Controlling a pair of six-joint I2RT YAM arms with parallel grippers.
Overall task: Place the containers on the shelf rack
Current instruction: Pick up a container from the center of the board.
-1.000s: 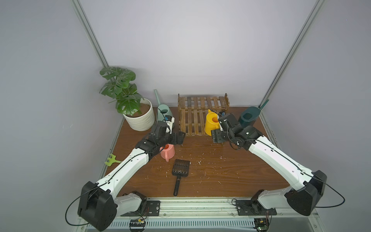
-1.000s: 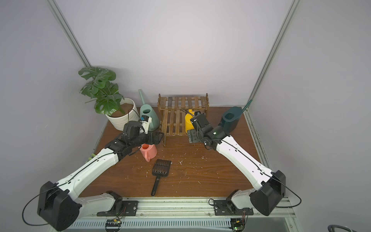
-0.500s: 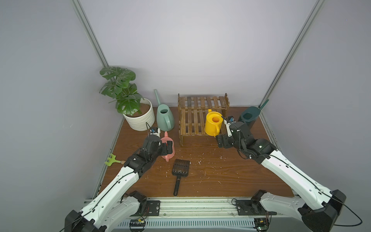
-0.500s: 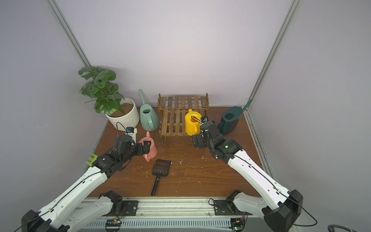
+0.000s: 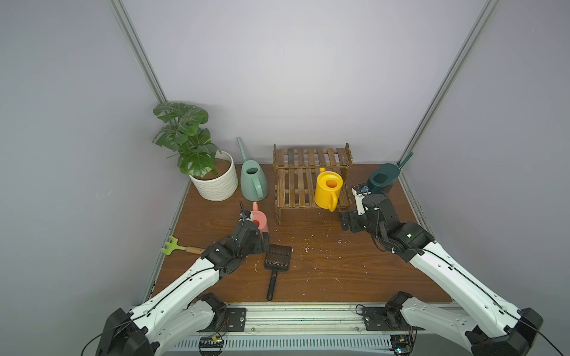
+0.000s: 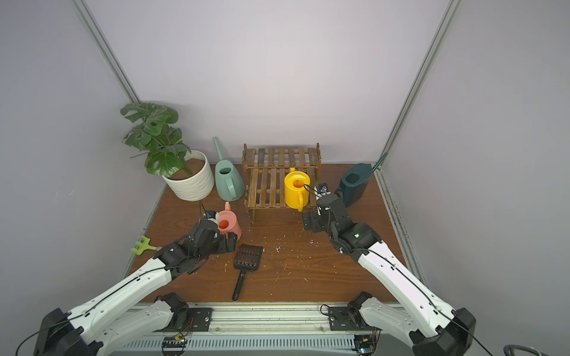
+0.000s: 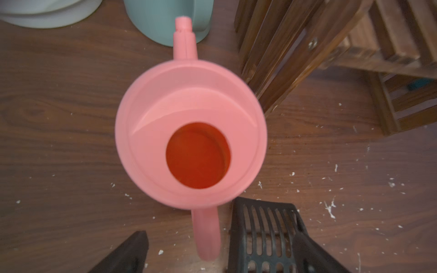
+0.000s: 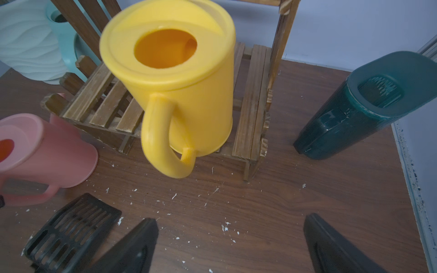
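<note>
On the lower tier of the shelf rack [image 5: 293, 188], at its right end, the yellow can [image 5: 328, 192] stands upright, handle toward the arms and spout toward the back wall. What shows through its round top opening is bare. The upper tier carries nothing.

The other three cans stand on the worktop [image 5: 354, 271]. The pink can [image 5: 259, 219] is upright just off the rack's front left corner, its short spout aimed at the mint-green can [image 5: 253, 182] and its handle toward the left hand [image 7: 220, 255]. That hand is spread wide, with a finger on each side of the handle and a gap on both sides. The pink can's inside looks bare.

The mint-green can sits between the white plant pot [image 5: 216, 182] and the rack, with its long spout rising back and left. The dark-teal can [image 5: 381, 182] stands right of the rack, its spout rising toward the back right corner; its inside is too dark to read.

The right hand [image 8: 230, 236] is wide open and holds nothing, in front of the rack's right end. A black scoop [image 5: 277, 257] lies flat just beside the left hand, handle toward the front edge. White crumbs are scattered around it.
</note>
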